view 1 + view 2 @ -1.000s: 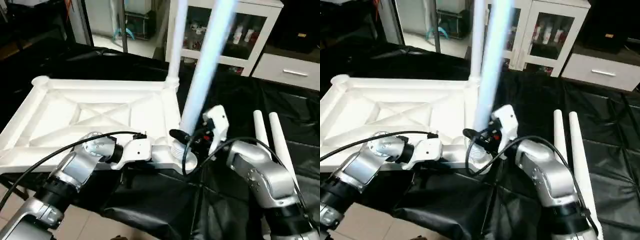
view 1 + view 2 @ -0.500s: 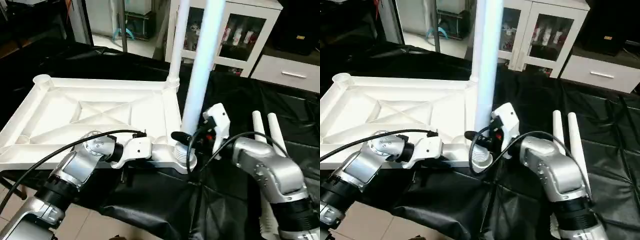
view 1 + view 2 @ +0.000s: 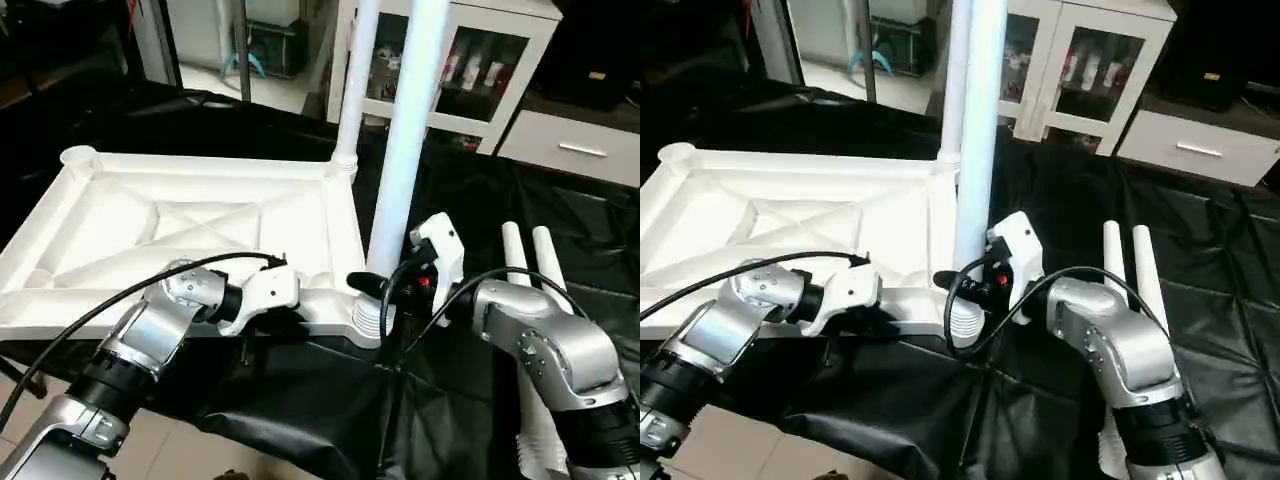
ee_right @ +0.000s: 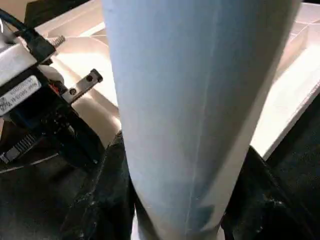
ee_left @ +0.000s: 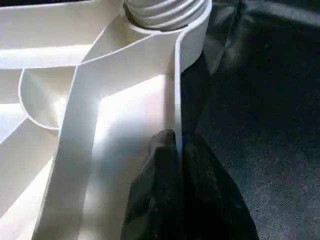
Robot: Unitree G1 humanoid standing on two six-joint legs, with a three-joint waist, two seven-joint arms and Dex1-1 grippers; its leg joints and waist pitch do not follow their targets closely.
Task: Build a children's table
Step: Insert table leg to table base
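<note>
We held the tabletop (image 3: 200, 225) rim pinched in our left gripper (image 5: 176, 150) while our right gripper (image 3: 385, 290) clasped the second leg (image 3: 405, 150), upright in the near-right socket (image 3: 368, 318), probably needing a downward push

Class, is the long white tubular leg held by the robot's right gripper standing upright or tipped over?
Upright. The long white tubular leg rises almost vertically from the near corner socket of the white ribbed tabletop, with the right gripper closed around its base.

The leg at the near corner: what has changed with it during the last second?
The leg held by the right gripper was leaning to the right; now it stands nearly upright in the near corner socket. The left gripper stays clamped on the tabletop's edge. The far leg and two spare legs are unchanged.
</note>
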